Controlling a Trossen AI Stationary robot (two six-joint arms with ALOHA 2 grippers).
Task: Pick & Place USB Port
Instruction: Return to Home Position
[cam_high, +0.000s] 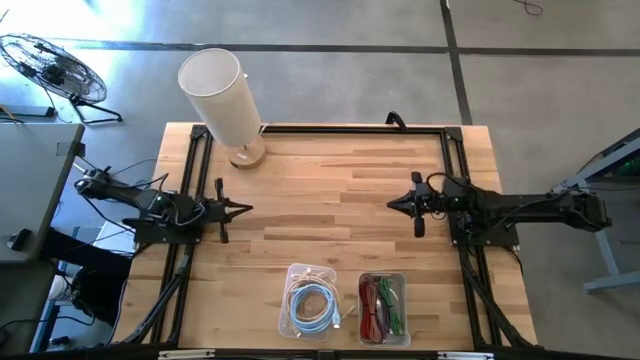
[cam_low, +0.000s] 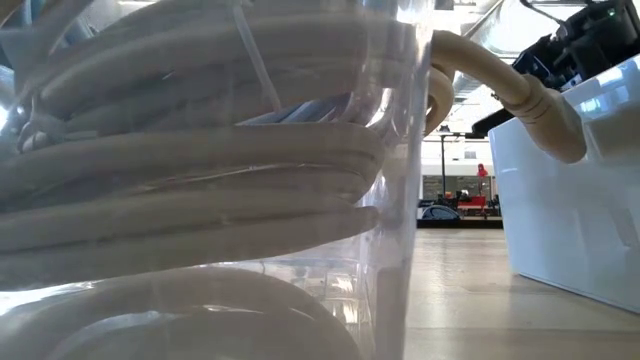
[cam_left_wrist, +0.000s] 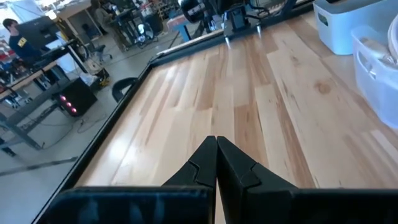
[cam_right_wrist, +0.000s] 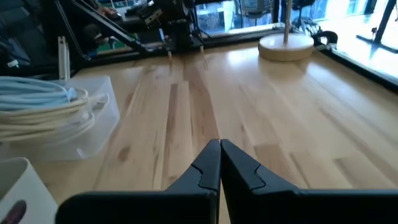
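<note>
Coiled white and pale-blue USB cables (cam_high: 311, 302) lie in a clear bin at the table's near edge; they also show in the right wrist view (cam_right_wrist: 43, 109) and fill the low view (cam_low: 190, 170). A white bin (cam_high: 383, 306) beside it holds red and green cables. My left gripper (cam_high: 245, 210) rests shut at the table's left side, pointing right, fingertips together (cam_left_wrist: 216, 140). My right gripper (cam_high: 392, 204) rests shut at the right side, pointing left, fingertips together (cam_right_wrist: 220, 143). Neither is near the bins.
A lamp with a white cylindrical shade (cam_high: 218, 92) stands on a round wooden base (cam_high: 246, 154) at the far left of the table. A black frame (cam_high: 330, 128) runs along the table's far edge. Bare wood (cam_high: 320, 200) lies between the two grippers.
</note>
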